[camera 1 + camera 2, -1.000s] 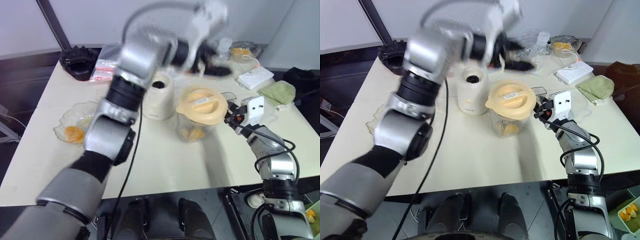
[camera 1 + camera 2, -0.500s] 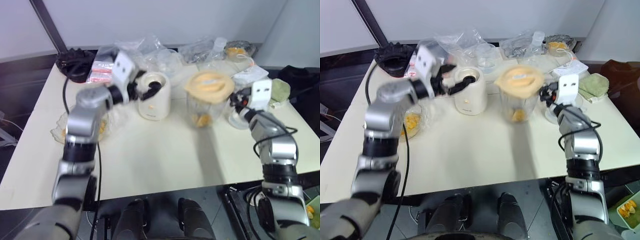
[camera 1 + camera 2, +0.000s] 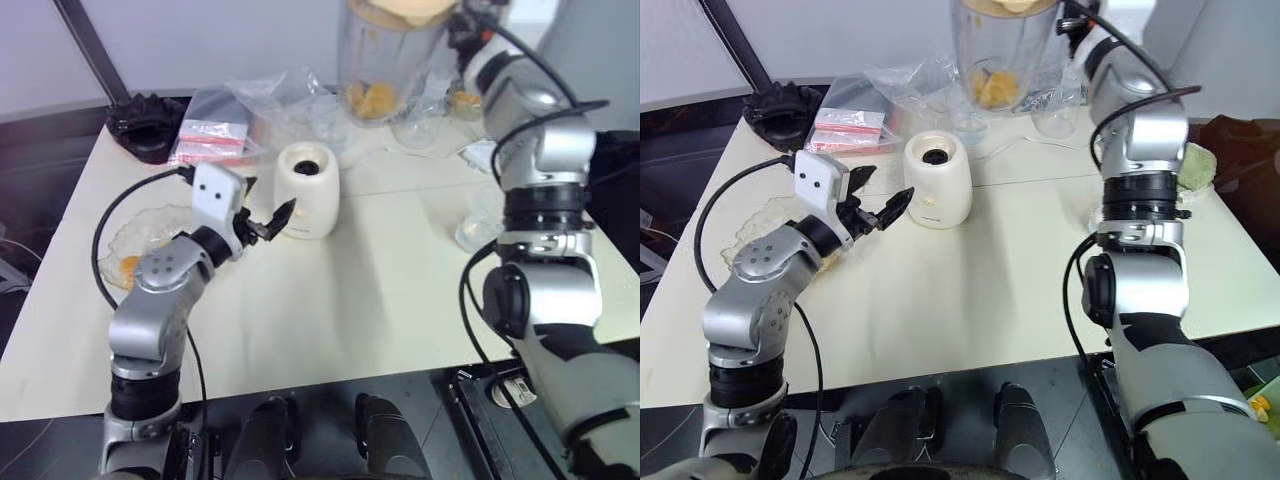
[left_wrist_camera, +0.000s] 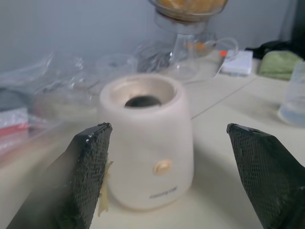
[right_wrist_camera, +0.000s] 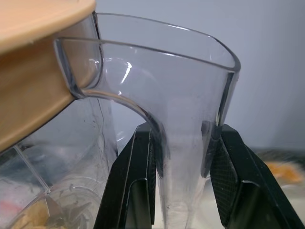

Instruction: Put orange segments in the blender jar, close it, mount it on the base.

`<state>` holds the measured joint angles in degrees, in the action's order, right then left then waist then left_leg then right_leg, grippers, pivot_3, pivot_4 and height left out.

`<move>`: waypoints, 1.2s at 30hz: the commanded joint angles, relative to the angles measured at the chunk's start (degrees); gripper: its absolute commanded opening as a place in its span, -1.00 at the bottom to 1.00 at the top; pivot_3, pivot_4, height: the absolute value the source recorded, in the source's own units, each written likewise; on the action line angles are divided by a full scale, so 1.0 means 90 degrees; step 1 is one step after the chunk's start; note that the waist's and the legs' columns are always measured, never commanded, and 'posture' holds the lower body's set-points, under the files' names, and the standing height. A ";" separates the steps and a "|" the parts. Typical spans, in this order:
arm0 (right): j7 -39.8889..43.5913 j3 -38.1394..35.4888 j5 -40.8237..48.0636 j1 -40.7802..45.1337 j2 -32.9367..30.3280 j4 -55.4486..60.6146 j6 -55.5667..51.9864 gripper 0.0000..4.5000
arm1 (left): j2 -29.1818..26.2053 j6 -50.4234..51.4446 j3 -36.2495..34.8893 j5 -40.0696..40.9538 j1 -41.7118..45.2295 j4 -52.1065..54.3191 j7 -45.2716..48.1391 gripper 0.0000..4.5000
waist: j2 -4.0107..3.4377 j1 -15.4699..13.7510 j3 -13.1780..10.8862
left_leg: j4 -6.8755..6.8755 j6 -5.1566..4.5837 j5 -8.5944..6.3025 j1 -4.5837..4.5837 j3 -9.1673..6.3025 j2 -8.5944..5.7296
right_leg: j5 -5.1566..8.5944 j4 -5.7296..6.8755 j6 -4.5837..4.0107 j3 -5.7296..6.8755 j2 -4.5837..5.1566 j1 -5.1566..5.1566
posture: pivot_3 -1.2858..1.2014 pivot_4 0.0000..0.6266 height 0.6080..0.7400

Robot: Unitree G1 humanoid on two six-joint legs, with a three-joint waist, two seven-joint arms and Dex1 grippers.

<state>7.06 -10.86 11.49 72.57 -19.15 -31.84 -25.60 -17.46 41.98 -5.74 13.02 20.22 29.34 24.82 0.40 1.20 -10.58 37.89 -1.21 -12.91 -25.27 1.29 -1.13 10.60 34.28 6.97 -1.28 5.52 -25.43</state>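
The blender jar (image 3: 385, 55) hangs high above the back of the table, a tan lid (image 5: 33, 57) on top and orange segments (image 3: 370, 98) at its bottom. My right gripper (image 3: 466, 28) is shut on the jar's clear side handle (image 5: 186, 143), one finger (image 5: 136, 181) on each side. The cream-white base (image 3: 305, 190) stands on the table below and to the jar's left, its dark socket bare. My left gripper (image 3: 268, 200) is open just left of the base, pointing at it; in the left wrist view its fingers (image 4: 88, 167) frame the base (image 4: 147, 143).
A clear bowl (image 3: 140, 235) with orange pieces sits at the table's left edge. A black holder (image 3: 150, 125), red packets (image 3: 215, 140) and plastic bags lie along the back. A clear cup (image 3: 480, 225) and a green cloth (image 3: 1200, 165) are at the right.
My right arm has lifted the lidded jar off the table, high and toward the back. My left arm has swung down and left from over the jar to beside the base.
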 commanded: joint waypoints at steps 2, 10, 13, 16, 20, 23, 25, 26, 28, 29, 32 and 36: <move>0.0119 -0.0013 0.0154 0.0361 0.0231 0.0243 0.0227 -0.57 | -0.0061 -0.0115 -0.0162 0.0103 -0.0206 0.0425 -0.0222 0.81 | -0.0003 -0.0029 -0.0003 | -0.0001 0.0000 0.0000 -0.0005 -0.0002 -0.0001 | 0.0000 0.0002 0.0000 0.0001 0.0000 -0.0004 | 0.03 -0.52 1.00; 0.0188 0.0112 0.0141 0.0316 0.0805 0.0027 0.0189 -0.57 | -0.0418 -0.0191 -0.0387 0.0152 -0.0472 0.0382 -0.0294 0.81 | -0.0003 -0.0018 -0.0003 | 0.0000 0.0001 0.0000 -0.0006 -0.0006 -0.0003 | 0.0000 0.0000 -0.0001 0.0011 0.0001 -0.0001 | 0.03 -0.52 1.00; 0.0275 0.0220 0.0046 0.0213 0.0887 -0.0050 0.0214 -0.57 | -0.0493 0.0036 -0.0386 0.0223 -0.0263 0.0496 -0.0400 0.81 | -0.0003 -0.0011 -0.0003 | 0.0000 0.0001 0.0000 -0.0005 -0.0006 -0.0002 | -0.0001 0.0000 -0.0001 0.0010 0.0001 -0.0002 | 0.03 -0.52 1.00; 0.0310 0.0275 -0.0012 0.0089 0.0892 -0.0133 0.0231 -0.57 | -0.0465 0.0147 -0.0412 0.0272 -0.0154 0.0530 -0.0563 0.81 | -0.0003 -0.0010 -0.0003 | 0.0000 0.0001 0.0000 -0.0006 -0.0007 -0.0003 | -0.0001 0.0000 -0.0001 0.0011 0.0001 -0.0002 | 0.03 -0.52 1.00; 0.0311 0.0312 -0.0010 -0.0008 0.0896 -0.0192 0.0147 -0.57 | -0.0417 0.0228 -0.0410 0.0356 -0.0103 0.0549 -0.0715 0.81 | -0.0003 -0.0003 -0.0003 | 0.0000 0.0001 0.0001 -0.0005 -0.0006 -0.0003 | -0.0001 0.0000 -0.0001 0.0011 0.0001 -0.0001 | 0.03 -0.52 1.00; 0.0341 0.0381 -0.0057 -0.0107 0.0897 -0.0206 0.0110 -0.57 | -0.0420 0.0237 -0.0362 0.0395 -0.0094 0.0554 -0.0794 0.81 | -0.0003 0.0001 -0.0002 | 0.0000 0.0002 0.0001 -0.0002 -0.0006 -0.0002 | -0.0001 0.0002 -0.0001 0.0011 -0.0001 0.0000 | 0.03 -0.52 1.00; 0.0367 0.0450 -0.0121 -0.0197 0.0885 -0.0211 0.0108 -0.57 | -0.0393 0.0238 -0.0342 0.0410 -0.0083 0.0549 -0.0843 0.81 | -0.0002 0.0001 -0.0001 | 0.0000 0.0002 0.0001 0.0002 -0.0006 -0.0002 | -0.0001 0.0006 -0.0001 0.0011 -0.0001 0.0002 | 0.03 -0.52 1.00; 0.0376 0.0483 -0.0159 -0.0235 0.0876 -0.0223 0.0103 -0.57 | -0.0383 0.0233 -0.0332 0.0417 -0.0075 0.0535 -0.0865 0.81 | -0.0002 0.0001 -0.0001 | 0.0000 0.0002 0.0001 0.0005 -0.0006 -0.0002 | -0.0001 0.0006 -0.0001 0.0011 -0.0002 0.0004 | 0.03 -0.52 1.00; 0.0402 0.0560 -0.0242 -0.0314 0.0840 -0.0224 0.0068 -0.57 | -0.0350 0.0207 -0.0305 0.0427 -0.0095 0.0506 -0.0918 0.81 | -0.0002 0.0002 -0.0001 | 0.0000 0.0003 0.0001 0.0012 -0.0005 -0.0002 | -0.0001 0.0006 -0.0001 0.0010 -0.0002 0.0011 | 0.03 -0.52 1.00; 0.0414 0.0590 -0.0283 -0.0332 0.0822 -0.0236 0.0053 -0.57 | -0.0347 0.0195 -0.0292 0.0432 -0.0101 0.0489 -0.0933 0.81 | -0.0002 0.0002 0.0000 | 0.0000 0.0003 0.0002 0.0018 -0.0005 -0.0002 | -0.0001 0.0006 -0.0002 0.0010 -0.0002 0.0017 | 0.03 -0.52 1.00; 0.0428 0.0680 -0.0406 -0.0380 0.0754 -0.0261 0.0046 -0.57 | -0.0354 0.0165 -0.0267 0.0447 -0.0106 0.0458 -0.0949 0.81 | -0.0001 -0.0004 0.0000 | 0.0000 0.0004 0.0002 0.0031 -0.0005 0.0000 | 0.0006 0.0005 -0.0014 0.0010 -0.0003 0.0030 | 0.03 -0.52 1.00; 0.0423 0.0753 -0.0463 -0.0428 0.0701 -0.0286 -0.0005 -0.57 | -0.0348 0.0142 -0.0252 0.0466 -0.0091 0.0425 -0.0967 0.81 | 0.0001 -0.0018 0.0001 | 0.0000 0.0005 0.0003 0.0033 -0.0006 0.0000 | 0.0010 0.0002 -0.0021 0.0011 -0.0003 0.0035 | 0.03 -0.52 1.00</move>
<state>10.83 -4.99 9.11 68.79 -12.00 -34.79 -25.03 -20.47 44.46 -7.71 16.87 18.43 31.94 16.33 0.41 1.04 -10.56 37.89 -1.17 -12.89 -24.98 1.24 -1.14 10.69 34.30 6.78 -1.18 5.49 -25.10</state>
